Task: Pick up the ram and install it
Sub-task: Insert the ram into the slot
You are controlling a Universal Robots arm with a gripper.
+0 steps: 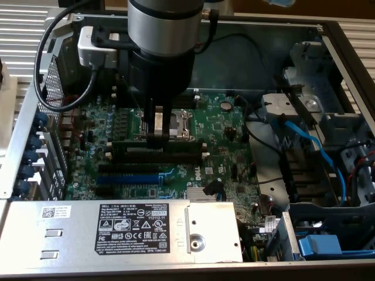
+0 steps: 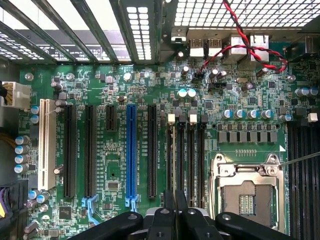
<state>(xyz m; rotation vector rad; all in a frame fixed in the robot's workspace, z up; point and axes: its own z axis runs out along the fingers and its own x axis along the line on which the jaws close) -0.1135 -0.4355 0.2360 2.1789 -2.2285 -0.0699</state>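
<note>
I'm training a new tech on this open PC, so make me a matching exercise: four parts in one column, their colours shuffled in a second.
Parts:
1. motherboard
2. cable beside the drive bay
3. twisted wires by the rear ports
4. power supply casing

Colours:
A. silver
B. red and black
C. green
D. blue

Pairs: 1-C, 2-D, 3-B, 4-A.

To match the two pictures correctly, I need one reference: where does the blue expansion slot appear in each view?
Exterior view: the blue expansion slot lies toward the exterior view's left, just above the labelled silver box.
Wrist view: the blue expansion slot stands among black slots, between the white slot and the CPU socket.
Shared landmark: the metal-framed CPU socket.
</note>
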